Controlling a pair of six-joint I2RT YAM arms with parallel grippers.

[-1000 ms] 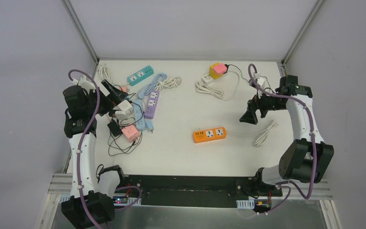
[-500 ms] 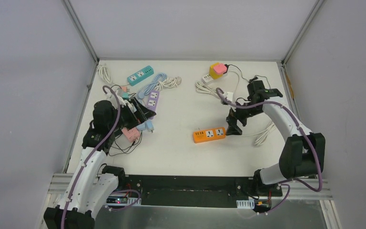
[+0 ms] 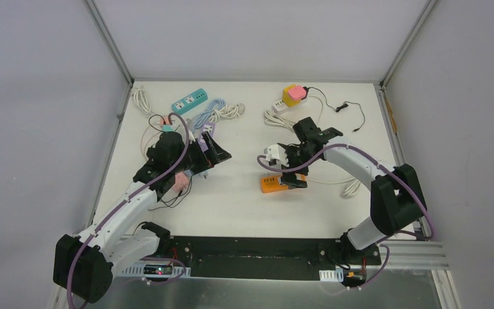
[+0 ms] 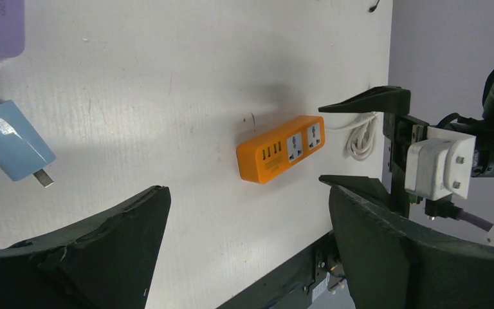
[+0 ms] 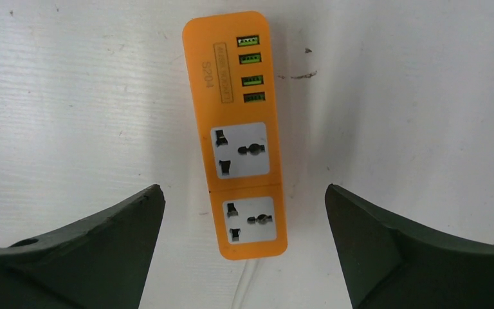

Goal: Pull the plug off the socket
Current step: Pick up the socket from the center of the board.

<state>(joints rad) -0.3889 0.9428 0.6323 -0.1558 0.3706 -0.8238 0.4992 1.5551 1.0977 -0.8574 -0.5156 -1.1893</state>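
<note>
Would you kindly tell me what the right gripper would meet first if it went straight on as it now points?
Most likely the orange power strip, centred between the open fingers of the right gripper in its wrist view; how far above it the gripper hangs is unclear.

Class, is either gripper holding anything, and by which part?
Nothing. The left gripper and right gripper are open; the orange power strip lies untouched.

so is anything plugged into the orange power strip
No, in the right wrist view the orange power strip has both sockets and all four USB ports empty.
</note>
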